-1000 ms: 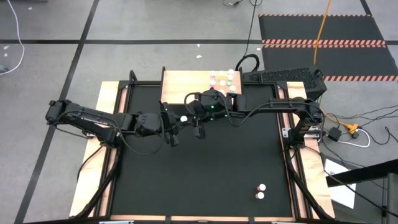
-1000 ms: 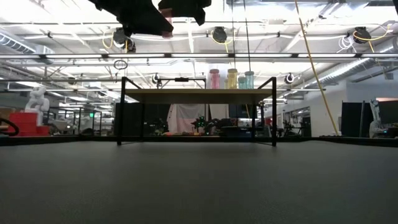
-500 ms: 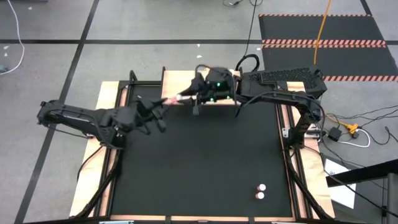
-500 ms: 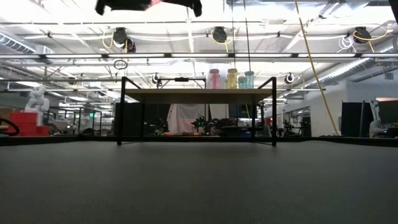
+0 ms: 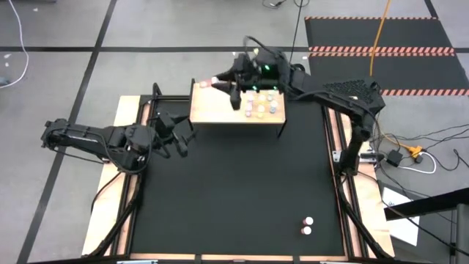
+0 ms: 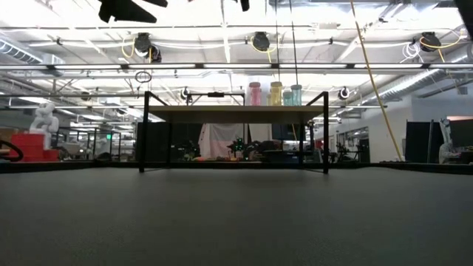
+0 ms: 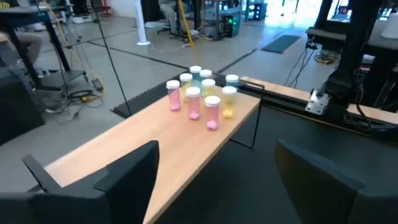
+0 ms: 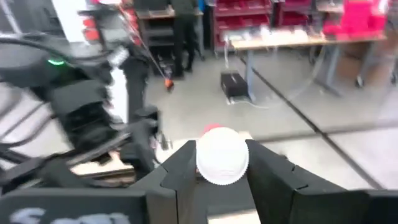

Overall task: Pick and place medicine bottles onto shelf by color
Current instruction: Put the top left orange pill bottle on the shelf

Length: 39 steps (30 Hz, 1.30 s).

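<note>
Right pincer (image 5: 218,79) hangs over the far left part of the shelf (image 5: 212,110), pinching a pink medicine bottle (image 5: 219,79) by its cap; in the right wrist view we see the bottle's white cap (image 8: 222,155) pressed between the two dark fingers (image 8: 180,171). On the shelf's right part we count a cluster of medicine bottles (image 5: 261,103) standing upright, close together: pink ones (image 7: 193,102) nearer the middle, yellow (image 7: 228,102) and teal (image 7: 196,74) behind them. From table height three of them, pink, yellow and teal (image 6: 275,94), show in a row on the board. Two more bottles (image 5: 307,225) lie on the black tabletop (image 5: 242,198), near its front right corner, well apart from the shelf.

Left pincer (image 5: 181,134) sits just left of the shelf, high over the mat, its fingers spread and empty.

Compared with half a second ago, we see the right pincer has carried the pink bottle from the shelf's front edge toward its far side, and the left arm has drawn back slightly.
</note>
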{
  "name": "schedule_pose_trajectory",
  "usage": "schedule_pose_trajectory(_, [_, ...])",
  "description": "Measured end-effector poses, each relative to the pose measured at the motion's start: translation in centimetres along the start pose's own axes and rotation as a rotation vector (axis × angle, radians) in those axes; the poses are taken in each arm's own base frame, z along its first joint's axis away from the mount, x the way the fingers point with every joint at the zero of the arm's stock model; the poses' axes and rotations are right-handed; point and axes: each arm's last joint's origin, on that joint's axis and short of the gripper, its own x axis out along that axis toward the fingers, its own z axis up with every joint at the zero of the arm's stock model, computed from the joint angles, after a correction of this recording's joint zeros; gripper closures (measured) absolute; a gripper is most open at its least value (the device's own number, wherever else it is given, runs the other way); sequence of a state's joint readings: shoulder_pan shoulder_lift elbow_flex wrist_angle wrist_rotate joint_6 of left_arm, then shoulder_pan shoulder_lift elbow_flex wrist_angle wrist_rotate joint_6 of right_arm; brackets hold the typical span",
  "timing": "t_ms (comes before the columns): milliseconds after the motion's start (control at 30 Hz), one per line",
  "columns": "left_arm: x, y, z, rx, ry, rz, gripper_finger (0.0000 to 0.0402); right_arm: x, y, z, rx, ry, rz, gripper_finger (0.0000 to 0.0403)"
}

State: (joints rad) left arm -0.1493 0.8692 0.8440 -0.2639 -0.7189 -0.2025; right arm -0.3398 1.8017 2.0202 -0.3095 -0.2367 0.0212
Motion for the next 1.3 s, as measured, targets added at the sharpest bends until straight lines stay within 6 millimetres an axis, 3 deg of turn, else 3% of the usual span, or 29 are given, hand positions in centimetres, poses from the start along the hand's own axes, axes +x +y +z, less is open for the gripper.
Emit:
schedule_pose_trajectory(167, [0.1,0.1,-0.1,-0.004,0.007,0.006,0.0065,1.7,-3.1,0.2,0.049,0.158,-0.062,0.0283])
schedule_pose_trajectory(267, [0.1,0.2,-0.2,-0.004,0.020,0.010,0.0066,3.0,-4.4,-0.9,0.047,0.206,-0.083,0.0283])
schedule_pose_trajectory(533, [0.1,0.3,-0.8,-0.022,0.075,0.016,0.0069,5.6,-7.0,-8.9,0.038,0.592,-0.285,0.0282])
schedule_pose_trajectory(800, [0.2,0.5,-1.1,-0.048,0.103,0.021,0.0069,5.5,-7.8,-11.0,0.054,0.655,-0.294,0.0282])
schedule_pose_trajectory(1100, [0.2,0.5,-1.1,-0.082,0.106,0.014,0.0069,3.7,-11.5,-11.3,0.113,0.684,-0.373,0.0282])
schedule_pose_trajectory(1300, [0.2,0.5,-1.1,-0.083,0.106,0.014,0.0069,2.9,-12.1,-11.7,0.128,0.746,-0.380,0.0282])
